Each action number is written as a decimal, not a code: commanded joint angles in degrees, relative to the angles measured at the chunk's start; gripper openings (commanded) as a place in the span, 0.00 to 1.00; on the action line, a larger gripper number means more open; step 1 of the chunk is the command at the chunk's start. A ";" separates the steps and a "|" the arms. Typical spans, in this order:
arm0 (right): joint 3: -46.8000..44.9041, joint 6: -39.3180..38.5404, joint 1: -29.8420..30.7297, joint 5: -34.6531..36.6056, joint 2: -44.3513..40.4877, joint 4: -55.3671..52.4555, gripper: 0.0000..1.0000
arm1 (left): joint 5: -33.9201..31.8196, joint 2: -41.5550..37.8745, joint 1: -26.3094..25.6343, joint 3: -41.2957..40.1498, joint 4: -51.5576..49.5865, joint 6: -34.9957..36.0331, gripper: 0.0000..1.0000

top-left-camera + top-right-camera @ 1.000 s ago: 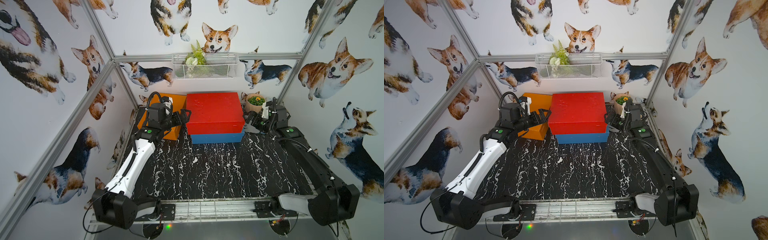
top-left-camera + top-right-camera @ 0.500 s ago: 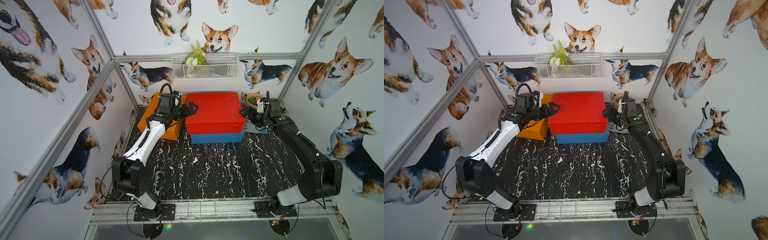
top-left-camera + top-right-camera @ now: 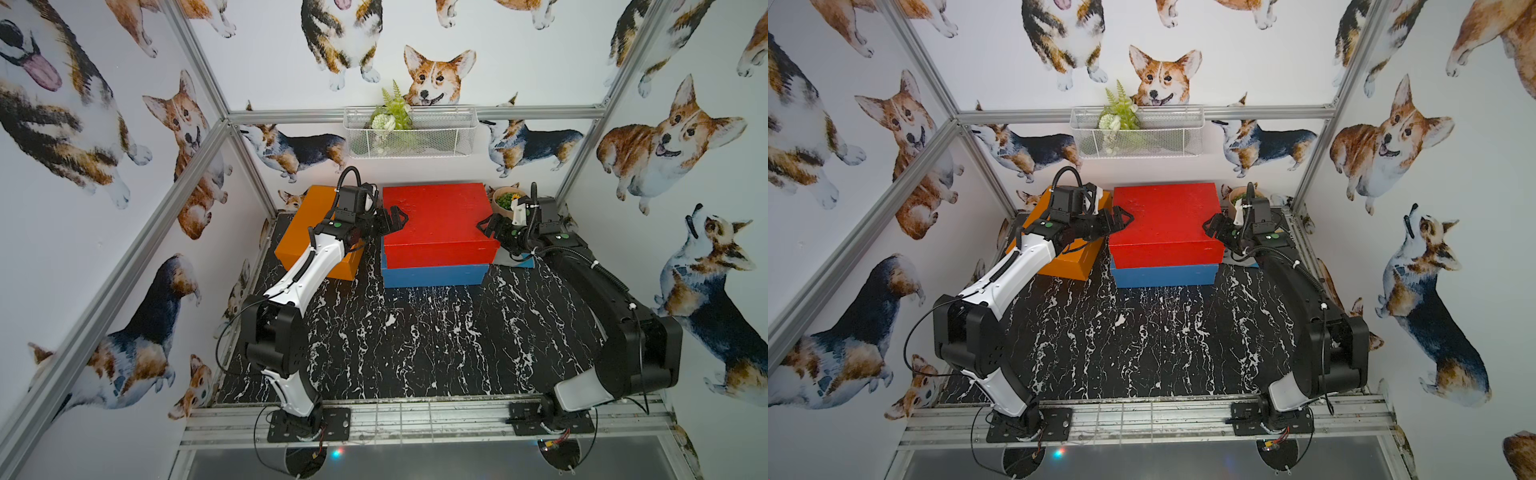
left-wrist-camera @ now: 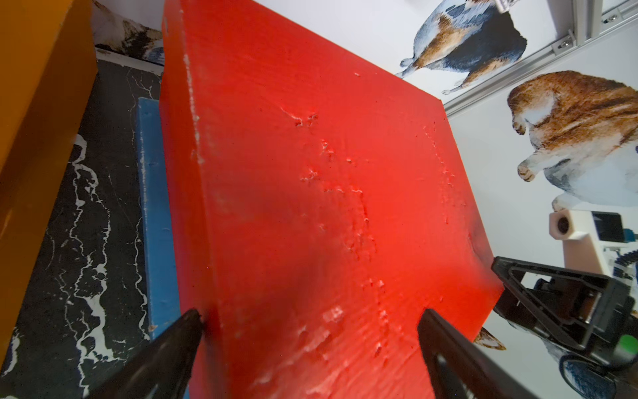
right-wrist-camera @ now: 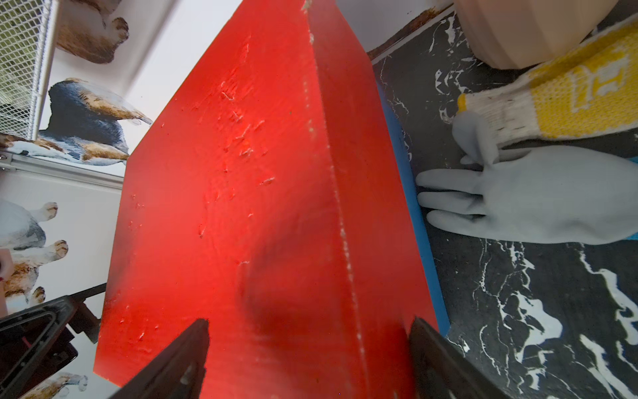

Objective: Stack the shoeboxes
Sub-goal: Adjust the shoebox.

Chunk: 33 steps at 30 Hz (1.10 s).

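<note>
- Just above the middle of both top views, the red matte lidded shoebox [image 3: 436,224] sits on the blue matte lidded shoebox [image 3: 432,275]. The orange matte lidded shoebox [image 3: 307,226] stands alone to their left on the black white-veined marble tabletop [image 3: 415,332], partly under the left arm.
- Two of three boxes look stacked. With a gripper at each short end of the red one, the step in hand is probably squaring it on the blue.
- The left gripper [image 3: 392,220] has its jaws spread wide at the red box's left end. In the left wrist view one fingertip [image 4: 186,328] meets the box's edge, and nothing is pinched.
- The right gripper [image 3: 488,226] also has its jaws spread, straddling the top edge at the right end. I cannot tell whether its pads press the box.
- A blue strip shows at the stack's left and front, so the next move likely calls for an even inward nudge from both ends. After that comes a two-armed hold on the orange box, which looks too wide for one gripper.
- Room is tight at the right, where a tan bowl of greens [image 3: 505,201] and a grey rubber glove [image 5: 535,203] lie just beside the stack. The gap to the orange box is narrow, while the lower half of the tabletop lies open.
</note>
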 commanded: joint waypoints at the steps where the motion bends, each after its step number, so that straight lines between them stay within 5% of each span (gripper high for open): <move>1: 0.11 0.84 0.07 -0.82 0.28 1.15 0.91 | -0.93 -0.27 -0.03 0.59 -0.59 -0.23 1.00; 22: 0.70 0.33 0.68 -1.33 1.00 0.07 0.88 | -4.41 -1.92 0.41 1.01 -3.46 0.53 1.00; 33: 5.28 -2.33 -0.59 6.32 -4.11 -6.88 0.93 | -12.18 -6.28 8.87 7.69 -12.98 4.26 1.00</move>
